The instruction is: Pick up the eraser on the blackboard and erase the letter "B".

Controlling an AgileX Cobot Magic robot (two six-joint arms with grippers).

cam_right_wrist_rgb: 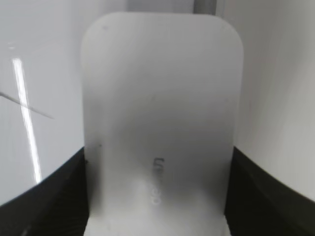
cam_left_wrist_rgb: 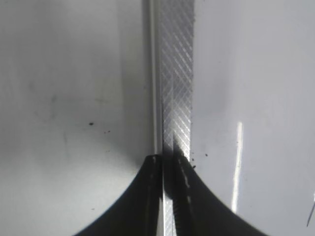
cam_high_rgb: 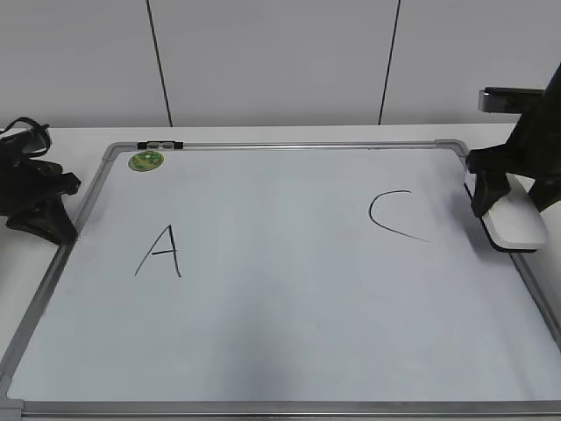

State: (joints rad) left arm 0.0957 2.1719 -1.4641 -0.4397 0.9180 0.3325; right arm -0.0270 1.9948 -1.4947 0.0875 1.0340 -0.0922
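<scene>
The blackboard [cam_high_rgb: 280, 324] is a white board in a silver frame lying flat on the table. It bears a black "A" [cam_high_rgb: 160, 252] and a black "C" [cam_high_rgb: 392, 215]. No letter "B" shows in any view. My right gripper [cam_high_rgb: 487, 188] is shut on the white eraser [cam_high_rgb: 514, 219] at the board's right edge, just right of the "C". In the right wrist view the eraser [cam_right_wrist_rgb: 162, 98] fills the space between the jaws [cam_right_wrist_rgb: 157, 196]. My left gripper [cam_high_rgb: 39, 209] is shut and empty at the board's left edge, its tips [cam_left_wrist_rgb: 170, 160] over the frame strip [cam_left_wrist_rgb: 176, 73].
A round green magnet [cam_high_rgb: 145, 160] sits at the board's far left corner. A small black and silver clip [cam_high_rgb: 159, 144] lies on the top frame beside it. A white wall stands close behind the table.
</scene>
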